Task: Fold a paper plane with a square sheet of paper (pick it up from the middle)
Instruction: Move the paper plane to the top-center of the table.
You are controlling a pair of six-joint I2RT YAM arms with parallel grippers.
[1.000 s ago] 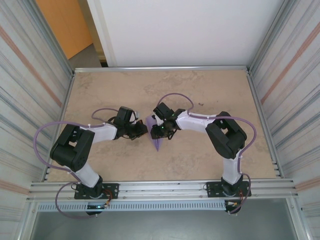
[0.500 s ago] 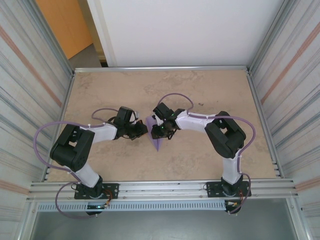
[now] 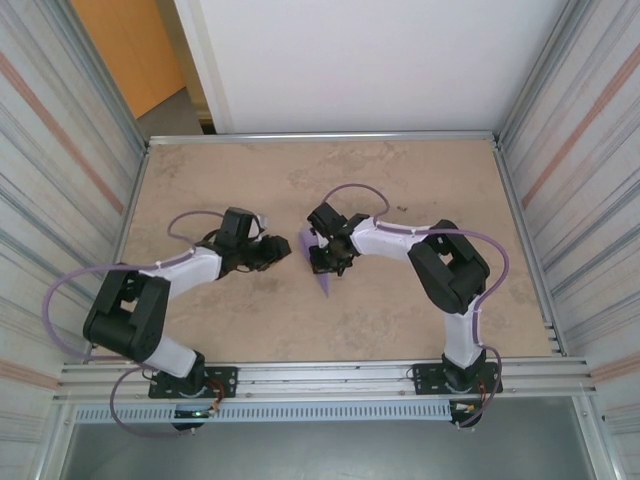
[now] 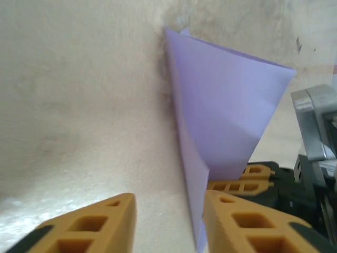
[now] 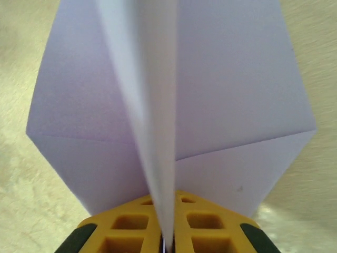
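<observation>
The paper plane (image 3: pixel 322 280) is a folded lavender dart at the table's middle, tip pointing toward the near edge. My right gripper (image 3: pixel 322 260) is shut on its centre fold; in the right wrist view the fold (image 5: pixel 158 132) runs up from between the yellow fingertips (image 5: pixel 131 226) and the wings (image 5: pixel 237 105) spread to both sides. My left gripper (image 3: pixel 281 250) stands open just left of the plane. In the left wrist view the plane (image 4: pixel 226 100) rises ahead, and its lower edge hangs beside the right finger (image 4: pixel 242 221), ungripped. The left gripper (image 4: pixel 168 221) has a wide gap.
The beige table (image 3: pixel 420 320) is walled by corrugated panels left and right, with a metal rail (image 3: pixel 320 375) along the near edge. Purple cables loop over both arms. The right gripper's fingers (image 4: pixel 247 179) sit close behind the paper in the left wrist view.
The left gripper has opened, let go of the paper and drawn back to the left. The right gripper has shut on the centre fold, and the plane's tip has swung slightly right.
</observation>
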